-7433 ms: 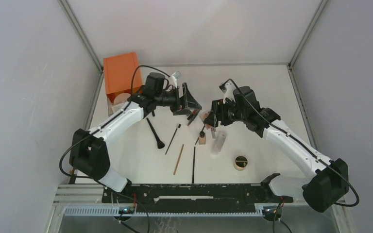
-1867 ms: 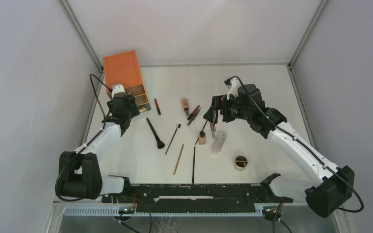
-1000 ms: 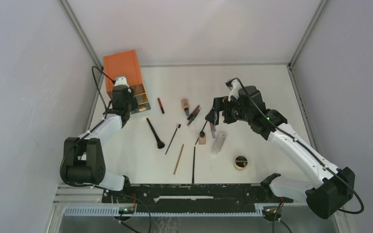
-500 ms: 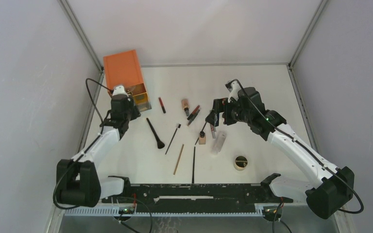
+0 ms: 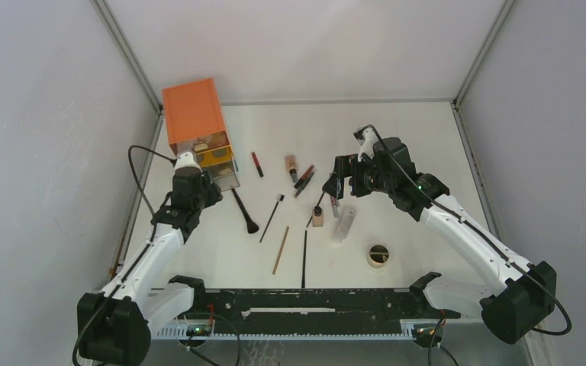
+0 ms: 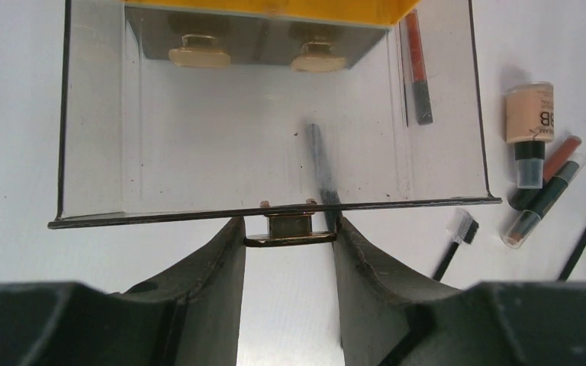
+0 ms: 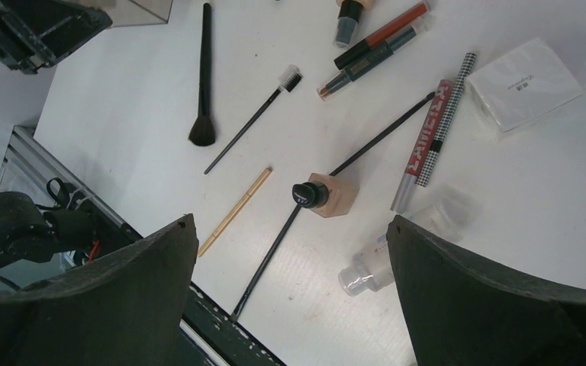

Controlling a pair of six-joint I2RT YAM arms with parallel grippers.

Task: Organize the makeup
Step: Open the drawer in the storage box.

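The left arm lies long and low from the near-left corner toward the orange box (image 5: 192, 114). Its left claw (image 6: 288, 238) is clamped on the small handle (image 6: 290, 226) of a clear drawer (image 6: 91, 152) jutting out of the box. The right arm bends at the elbow and reaches inward. The right claw (image 7: 290, 221) hangs above the scattered makeup (image 5: 304, 179), fingers wide apart, touching nothing. Beneath it on the white surface (image 7: 549, 229) lie a black brush (image 7: 202, 76), a wooden pencil (image 7: 235, 211), a tan bottle (image 7: 328, 194) and a red tube (image 7: 425, 133). Two tan handles of other drawers show behind the clear drawer. A dark stick (image 6: 319, 164) shows through the clear drawer — whether in it or beyond it, I cannot tell.
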